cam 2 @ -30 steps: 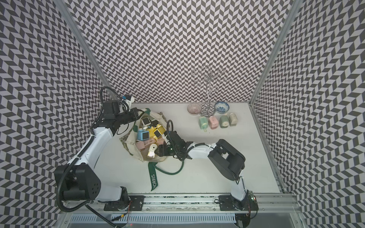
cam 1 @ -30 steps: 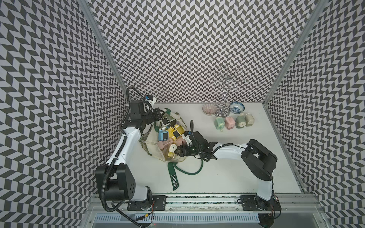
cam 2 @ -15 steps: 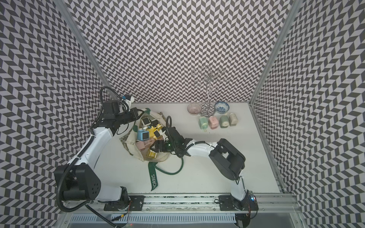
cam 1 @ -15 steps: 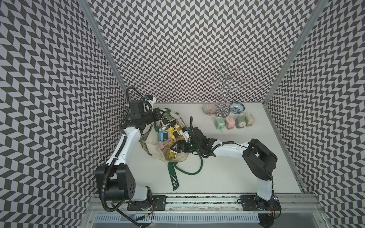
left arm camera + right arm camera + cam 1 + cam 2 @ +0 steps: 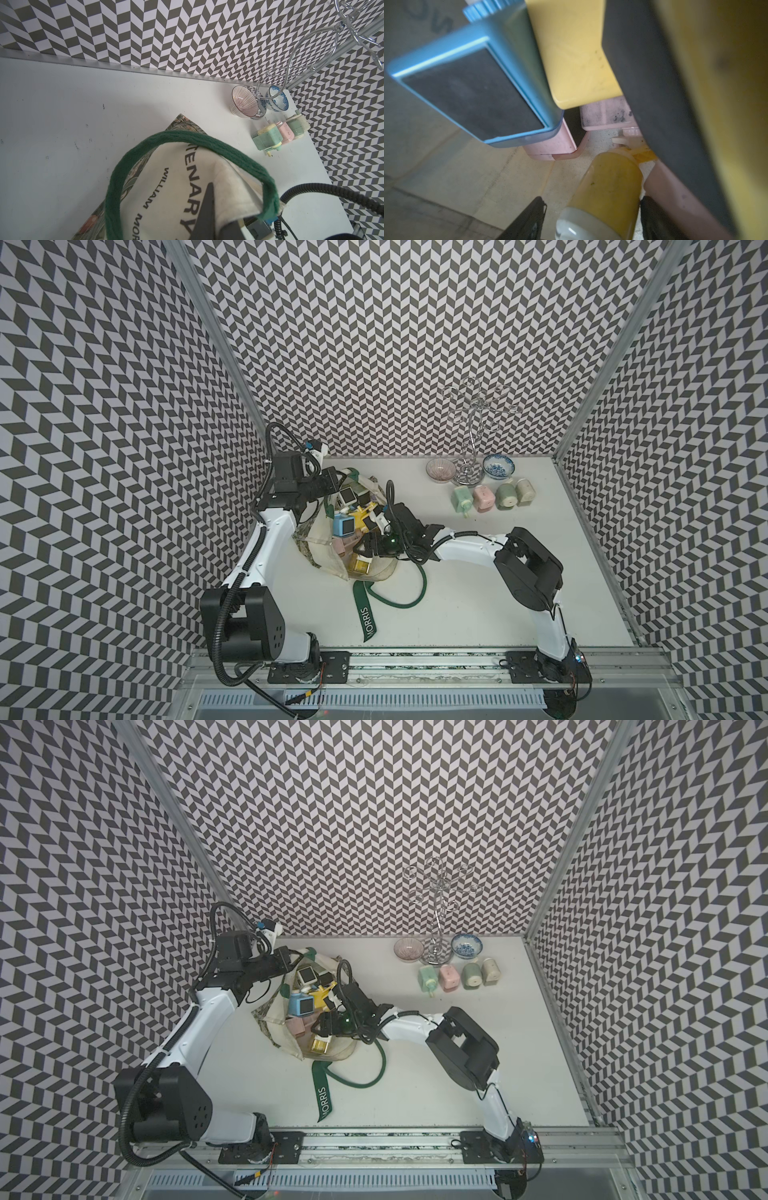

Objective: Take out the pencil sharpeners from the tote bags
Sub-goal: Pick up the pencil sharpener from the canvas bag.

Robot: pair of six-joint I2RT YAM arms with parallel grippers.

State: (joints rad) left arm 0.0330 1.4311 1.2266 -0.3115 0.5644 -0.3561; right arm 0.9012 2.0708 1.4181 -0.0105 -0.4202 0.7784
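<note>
tabletop (image 5: pixel 478 605), left end effector (image 5: pixel 330 485) pinches bag (image 5: pixel 326 562), right end effector (image 5: pixel 591 209) parted around yellow sharpener (image 5: pixel 608 182)

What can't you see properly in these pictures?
Top views: how many pencil sharpeners remain in the tote bag; the right arm and the upper ones cover the rest.
Left wrist view: the bag's lettering, cut by the green strap and the picture's edge.
Right wrist view: a blurred yellow-and-dark shape near the lens; whether the right gripper touches the yellow sharpener between its open jaws.
</note>
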